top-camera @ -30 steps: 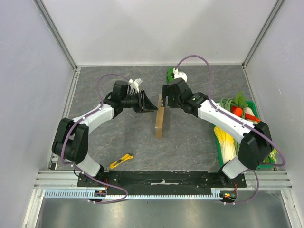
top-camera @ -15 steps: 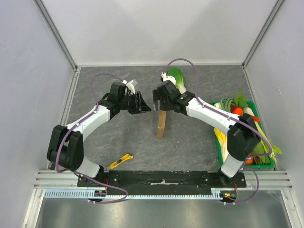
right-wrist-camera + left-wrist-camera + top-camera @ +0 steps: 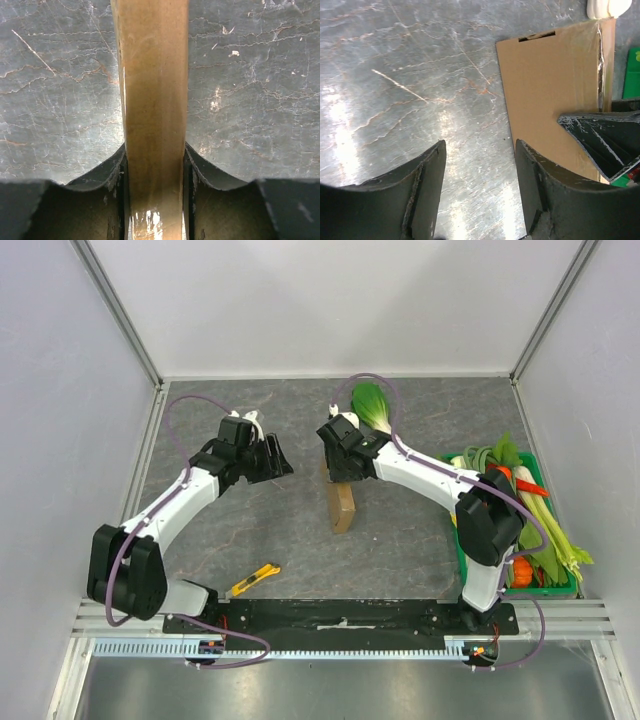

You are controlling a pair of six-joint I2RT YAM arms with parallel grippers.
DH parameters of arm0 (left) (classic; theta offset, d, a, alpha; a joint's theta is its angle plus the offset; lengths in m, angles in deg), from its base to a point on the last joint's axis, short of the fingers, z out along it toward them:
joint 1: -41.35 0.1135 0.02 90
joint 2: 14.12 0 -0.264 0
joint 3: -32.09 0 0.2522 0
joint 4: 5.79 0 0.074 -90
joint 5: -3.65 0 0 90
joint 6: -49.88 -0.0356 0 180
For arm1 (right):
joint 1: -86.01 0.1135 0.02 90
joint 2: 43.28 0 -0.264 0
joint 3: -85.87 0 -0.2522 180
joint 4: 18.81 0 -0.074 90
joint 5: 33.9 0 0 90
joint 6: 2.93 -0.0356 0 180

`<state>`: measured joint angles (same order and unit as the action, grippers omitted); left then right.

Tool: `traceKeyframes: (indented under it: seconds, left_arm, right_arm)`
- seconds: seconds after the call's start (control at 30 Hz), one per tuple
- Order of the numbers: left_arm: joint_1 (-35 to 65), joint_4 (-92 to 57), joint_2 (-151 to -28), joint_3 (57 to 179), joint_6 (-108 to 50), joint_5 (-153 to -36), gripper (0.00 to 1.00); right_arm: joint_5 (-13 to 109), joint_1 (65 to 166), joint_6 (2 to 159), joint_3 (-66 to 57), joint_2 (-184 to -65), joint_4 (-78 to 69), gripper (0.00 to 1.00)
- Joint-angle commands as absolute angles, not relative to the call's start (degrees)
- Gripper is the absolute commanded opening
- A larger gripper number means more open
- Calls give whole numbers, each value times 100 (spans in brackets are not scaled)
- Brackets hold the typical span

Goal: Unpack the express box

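The express box [image 3: 343, 506] is a flat brown cardboard box standing on its long edge in the middle of the table. My right gripper [image 3: 338, 466] is shut on its far end; in the right wrist view the box's narrow edge [image 3: 152, 100] fills the gap between the jaws of that gripper [image 3: 154, 170]. My left gripper [image 3: 281, 462] is open and empty, to the left of the box and apart from it. The left wrist view shows the box's broad face [image 3: 555, 95] beyond the open left gripper [image 3: 480, 190], with a right fingertip [image 3: 600, 142] against the box.
A green-and-white bok choy [image 3: 371, 404] lies behind the box. A green crate [image 3: 545, 590] full of vegetables stands at the right edge. A yellow utility knife [image 3: 256, 580] lies near the front left. Metal rails border the table.
My left gripper has drawn back to the left, away from the box. My right gripper has shifted left and down onto the box, and the bok choy behind it has come into view.
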<state>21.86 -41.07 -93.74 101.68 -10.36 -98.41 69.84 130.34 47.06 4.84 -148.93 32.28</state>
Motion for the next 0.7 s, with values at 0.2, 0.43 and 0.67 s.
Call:
traceKeyframes:
  seconds: [0.2,0.43,0.67]
  left_arm:
    - [2289,-4644,-8103,9816,-1366,-8515,68]
    - [2342,-5145,-7223,9630,-1190,-7995,76]
    - [2342,-5049,-6564,9305,-1243,-7704,90]
  right_arm:
    - [5822,13057,4269,384,-14120,1888,34]
    - [4916,13057,3417,-144,-14391,-37,32]
    - [4626,13057,3574,48,-15155,-944,32]
